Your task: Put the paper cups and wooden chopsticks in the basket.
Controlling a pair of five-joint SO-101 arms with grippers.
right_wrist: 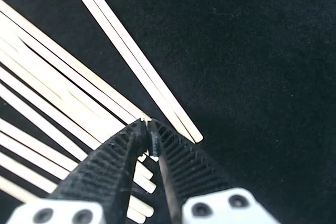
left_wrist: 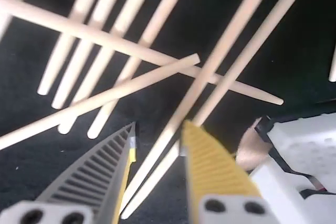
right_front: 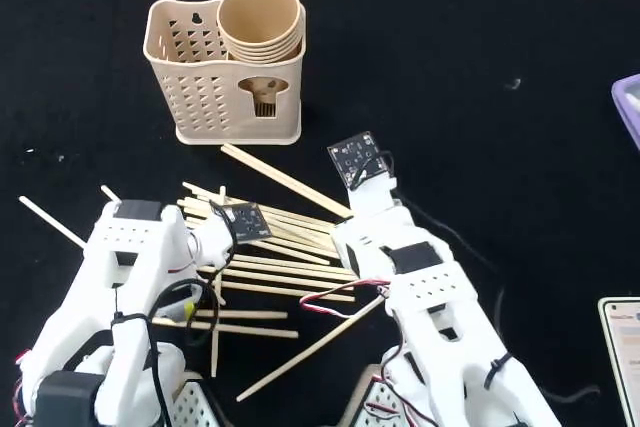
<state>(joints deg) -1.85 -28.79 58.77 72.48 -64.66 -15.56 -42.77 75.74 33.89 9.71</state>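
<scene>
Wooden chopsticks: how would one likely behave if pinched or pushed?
Probably stiff and light: the wooden chopsticks are thin, straight sticks. Rounded, so one may roll or slip. They lie crossed, so pushing one likely shifts others.

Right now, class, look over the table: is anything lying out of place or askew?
Yes. The pale wooden chopsticks lie scattered and crossed over one another on the black table, outside the beige plastic basket, where the stacked tan paper cups already sit.
</scene>
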